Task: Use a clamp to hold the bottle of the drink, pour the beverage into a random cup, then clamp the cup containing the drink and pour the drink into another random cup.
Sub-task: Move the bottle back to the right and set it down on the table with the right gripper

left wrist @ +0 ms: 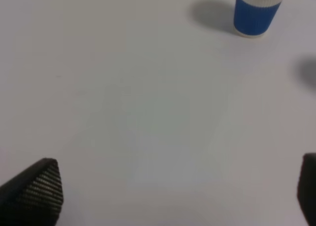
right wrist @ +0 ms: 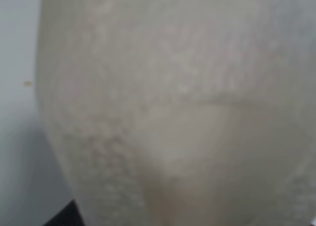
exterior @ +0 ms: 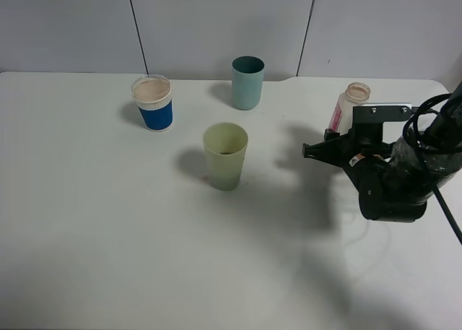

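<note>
**Item 1, left claw** [left wrist: 173, 191]: my two dark ribbed fingertips [left wrist: 37, 191] stand spread wide over bare counter [exterior: 108, 236]. Nothing is between them. It is out of the high view.

**Item 2, right claw** [exterior: 309, 151]: at the right of the high frame, on my black right arm [exterior: 393, 182]. The black tips are pressed together, point towards frame centre, and grip nothing. They sit close to the bottle.

**Item 3, bottle** [exterior: 348, 110]: upright and capless, with a pink-red label on the side facing frame left. It stands at the upper right of the frame, just behind my right arm, which hides its lower part.

**Item 4, yellow-green tumbler** [exterior: 225, 157]: upright at frame centre and standing free. A small dark trace [exterior: 229, 152] shows low inside it, too small to identify.

**Item 5, blue-and-white cup** [exterior: 152, 102]: upright at the upper left of centre, pale beige inside. It also shows in my left wrist view [left wrist: 256, 13], well ahead of the fingertips.

**Item 6, teal tumbler** [exterior: 247, 82]: upright at the upper centre, near the counter's far edge.

**Item 7, right wrist view**: filled by a pale blurred surface [right wrist: 173, 112]. I cannot tell what it is.
</note>
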Controlling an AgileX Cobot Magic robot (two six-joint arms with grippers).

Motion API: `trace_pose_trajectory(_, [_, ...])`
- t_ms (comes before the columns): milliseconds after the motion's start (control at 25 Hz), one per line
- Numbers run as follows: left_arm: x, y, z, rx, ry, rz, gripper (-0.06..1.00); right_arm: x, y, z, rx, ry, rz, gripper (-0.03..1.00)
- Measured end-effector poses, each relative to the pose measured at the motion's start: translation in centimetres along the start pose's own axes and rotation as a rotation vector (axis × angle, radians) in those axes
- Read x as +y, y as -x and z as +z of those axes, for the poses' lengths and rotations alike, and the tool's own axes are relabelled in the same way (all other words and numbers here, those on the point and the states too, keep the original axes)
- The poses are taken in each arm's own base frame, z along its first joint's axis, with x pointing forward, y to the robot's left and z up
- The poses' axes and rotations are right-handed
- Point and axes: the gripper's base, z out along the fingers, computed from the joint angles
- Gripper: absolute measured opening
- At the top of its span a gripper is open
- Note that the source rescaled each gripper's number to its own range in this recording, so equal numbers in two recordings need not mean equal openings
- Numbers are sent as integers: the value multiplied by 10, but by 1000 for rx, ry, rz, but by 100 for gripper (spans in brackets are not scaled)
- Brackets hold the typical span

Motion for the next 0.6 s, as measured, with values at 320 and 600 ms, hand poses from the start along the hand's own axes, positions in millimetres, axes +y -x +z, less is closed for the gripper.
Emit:
trace_pose_trajectory(320, [0,0,0,0,0,0,100,0,0,0,-6,-1,58,0])
trace_pose_trajectory(600, [0,0,0,0,0,0,100,0,1,0,-17,-2,80,0])
